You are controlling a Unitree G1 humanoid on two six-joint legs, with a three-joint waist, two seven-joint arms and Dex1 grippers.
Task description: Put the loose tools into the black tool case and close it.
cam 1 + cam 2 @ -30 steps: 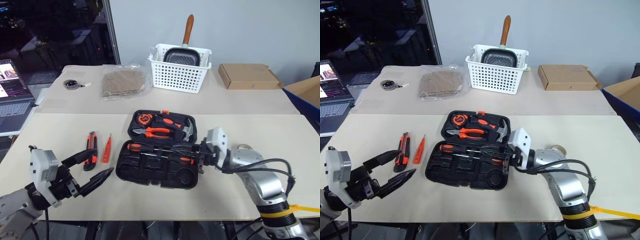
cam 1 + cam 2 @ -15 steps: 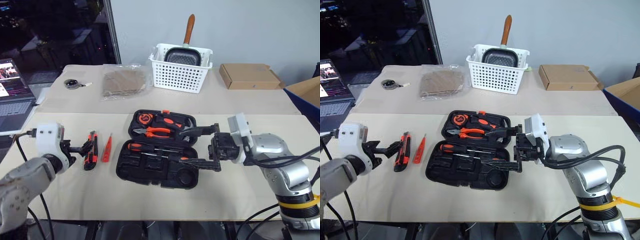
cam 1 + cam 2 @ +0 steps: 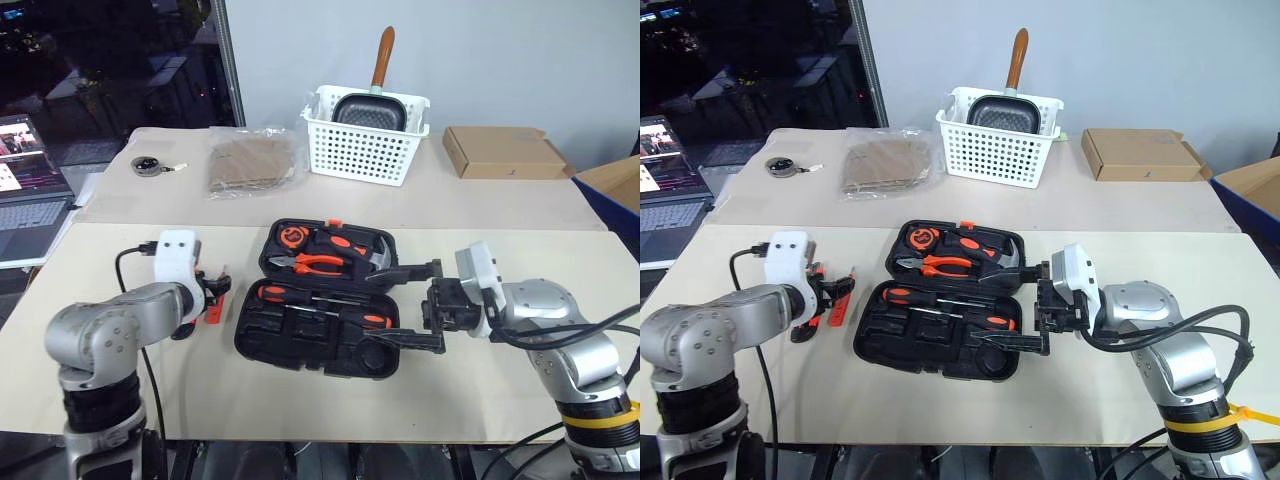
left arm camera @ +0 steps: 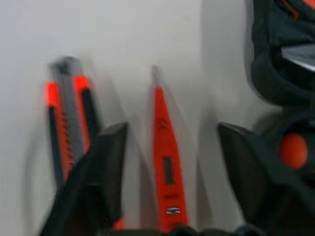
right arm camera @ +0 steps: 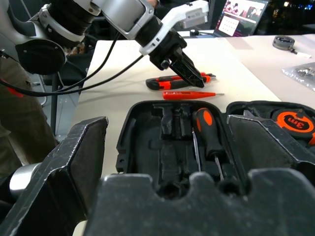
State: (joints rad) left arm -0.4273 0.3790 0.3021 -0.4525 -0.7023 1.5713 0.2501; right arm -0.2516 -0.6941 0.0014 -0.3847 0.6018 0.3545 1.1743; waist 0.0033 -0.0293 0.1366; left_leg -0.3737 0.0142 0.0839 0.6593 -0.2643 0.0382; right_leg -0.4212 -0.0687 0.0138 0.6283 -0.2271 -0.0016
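The black tool case point(image 3: 252, 345) lies open at mid-table. Its far half holds pliers point(image 3: 312, 264), a hammer and a tape measure point(image 3: 291, 237). Two long screwdrivers point(image 3: 300, 297) lie in its near half. Left of the case, the orange-and-black utility knife point(image 4: 64, 123) and the slim orange tester screwdriver point(image 4: 165, 162) lie side by side on the table. My left gripper point(image 4: 172, 130) points down over them, open, with the tester between its fingers and one finger over the knife. My right gripper point(image 3: 415, 305) stands wide open at the case's right end, holding nothing.
A white basket point(image 3: 365, 150) with a pan stands at the back, with a cardboard box point(image 3: 505, 152) to its right. A plastic bag point(image 3: 250, 165) and a small round object point(image 3: 150, 165) lie back left. A laptop point(image 3: 30, 205) sits at the far left.
My left gripper swung forward and down from the table's front edge to the knife and tester. My right gripper opened wide at the case and drew back slightly, leaving a screwdriver in it.
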